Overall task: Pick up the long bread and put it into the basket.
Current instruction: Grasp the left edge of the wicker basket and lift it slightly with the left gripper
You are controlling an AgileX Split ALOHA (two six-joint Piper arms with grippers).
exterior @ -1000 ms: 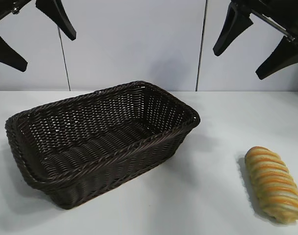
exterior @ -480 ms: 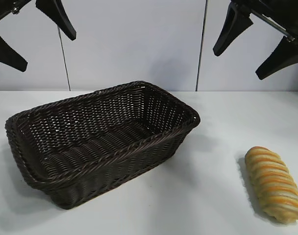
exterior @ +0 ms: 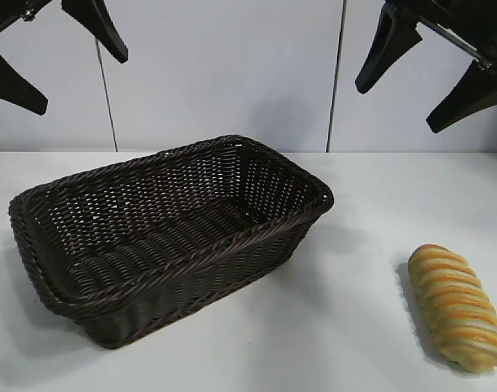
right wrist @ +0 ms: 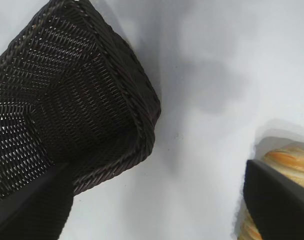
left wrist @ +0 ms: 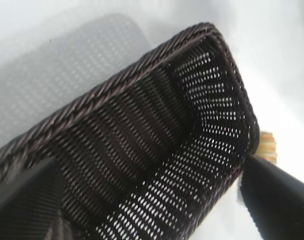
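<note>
Lying at the lower right of the frame, the bread (exterior: 458,308) sits on the table (exterior: 347,327), well apart from the basket (exterior: 171,237) at center left. Both the left gripper (exterior: 56,49) and right gripper (exterior: 420,77) hang high, jaws spread wide, holding nothing.

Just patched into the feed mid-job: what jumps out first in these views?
The large dark brown woven wicker basket dominates the white table, sitting left of centre, nothing visible inside. To its right, near the table's front edge, the golden-yellow long bread with orange-brown stripes lies alone, well apart from the basket. Both black grippers hang open high above: the left gripper at the upper left, the right gripper at the upper right, above the bread's side.
</note>
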